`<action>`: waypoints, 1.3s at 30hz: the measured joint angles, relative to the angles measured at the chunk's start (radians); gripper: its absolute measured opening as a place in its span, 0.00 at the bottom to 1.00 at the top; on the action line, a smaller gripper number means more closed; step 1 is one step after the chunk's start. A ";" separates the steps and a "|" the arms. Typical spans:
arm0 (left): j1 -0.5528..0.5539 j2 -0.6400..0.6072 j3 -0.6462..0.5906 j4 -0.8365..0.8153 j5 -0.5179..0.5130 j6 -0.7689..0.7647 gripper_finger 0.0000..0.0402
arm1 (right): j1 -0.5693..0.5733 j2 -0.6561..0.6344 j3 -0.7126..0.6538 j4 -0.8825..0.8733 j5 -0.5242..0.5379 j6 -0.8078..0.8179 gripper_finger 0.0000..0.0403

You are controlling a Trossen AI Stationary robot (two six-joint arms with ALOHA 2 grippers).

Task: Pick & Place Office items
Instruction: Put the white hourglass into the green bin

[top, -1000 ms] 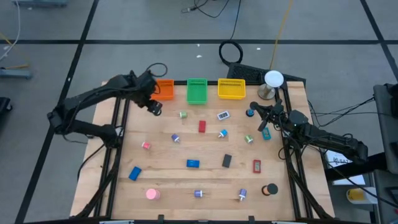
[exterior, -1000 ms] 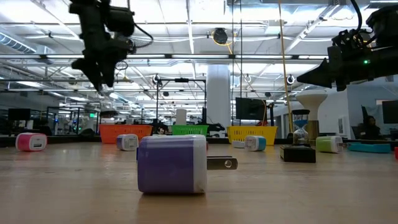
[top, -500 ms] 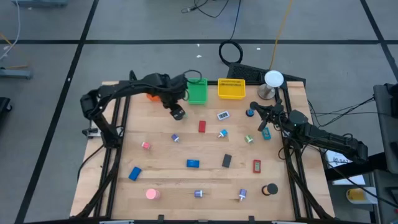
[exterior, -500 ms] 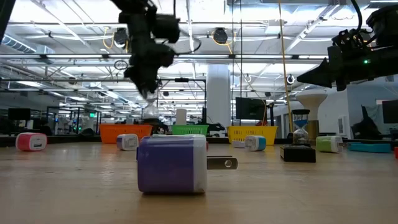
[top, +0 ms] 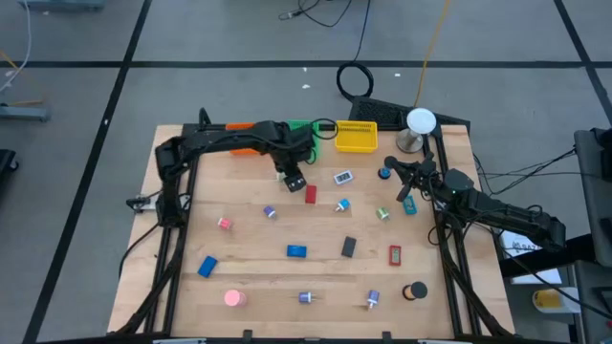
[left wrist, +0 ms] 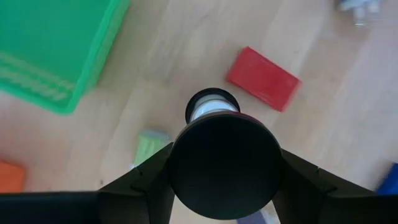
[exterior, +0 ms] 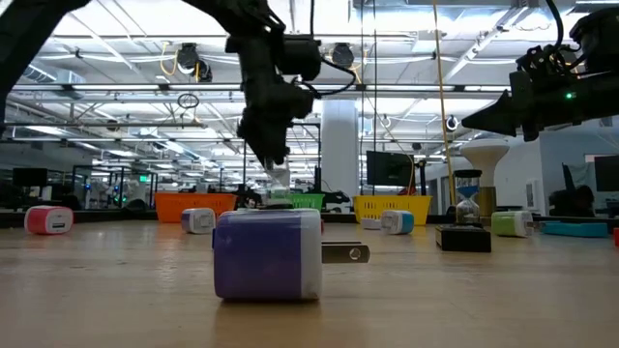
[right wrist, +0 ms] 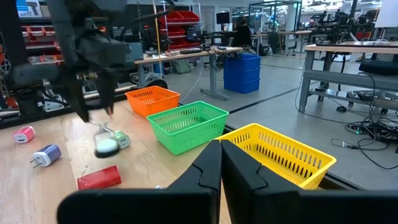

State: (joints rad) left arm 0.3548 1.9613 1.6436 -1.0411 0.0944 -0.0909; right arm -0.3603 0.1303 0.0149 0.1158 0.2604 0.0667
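Aloft, item in hand: a black round-capped piece point(left wrist: 225, 165) with a pale, glassy-looking middle, seemingly a small hourglass, sat between the fingers of the left gripper point(top: 294, 179).
Left fingers: they stood fairly wide apart and pressed on both sides of the black cap. The hold looked firm, though the far end was hard to make out.
Location of held piece: it hung above the back part of the wooden surface point(top: 258, 277), just in front of the green plastic mesh bin point(left wrist: 50, 50). Beneath it were a flat red rectangular block point(top: 310, 194) and a pale green plug-like piece point(left wrist: 148, 147).
Remaining office items: they lay scattered across the surface, well apart from one another. None could be seen inside the green bin or the yellow plastic mesh bin point(top: 355, 137).
Right gripper point(top: 409, 191): it waited over the right side of the surface, with its fingers pressed together and nothing between them.
Handling, judged: the piece was probably light and rigid. Its smooth round cap could slip or roll in the fingers, and the pale middle could be fragile if it is glass.
Where to hold, judged: across the cap's widest part, as it was held here, and not on the narrow middle.
Risk, judged: a tilted release could send it rolling off among the other items.
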 joint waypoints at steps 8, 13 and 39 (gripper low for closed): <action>0.004 0.052 0.018 0.015 -0.019 0.037 0.55 | 0.000 0.000 0.000 0.000 0.000 0.000 0.00; 0.003 0.043 0.018 0.043 -0.022 0.034 0.57 | 0.000 0.000 0.000 0.000 0.000 0.000 0.00; -0.016 0.026 0.019 0.107 -0.105 0.060 0.56 | 0.000 0.000 0.000 0.000 0.000 0.000 0.00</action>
State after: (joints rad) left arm 0.3386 1.9877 1.6627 -0.9340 -0.0102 -0.0307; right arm -0.3603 0.1303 0.0151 0.1156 0.2604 0.0666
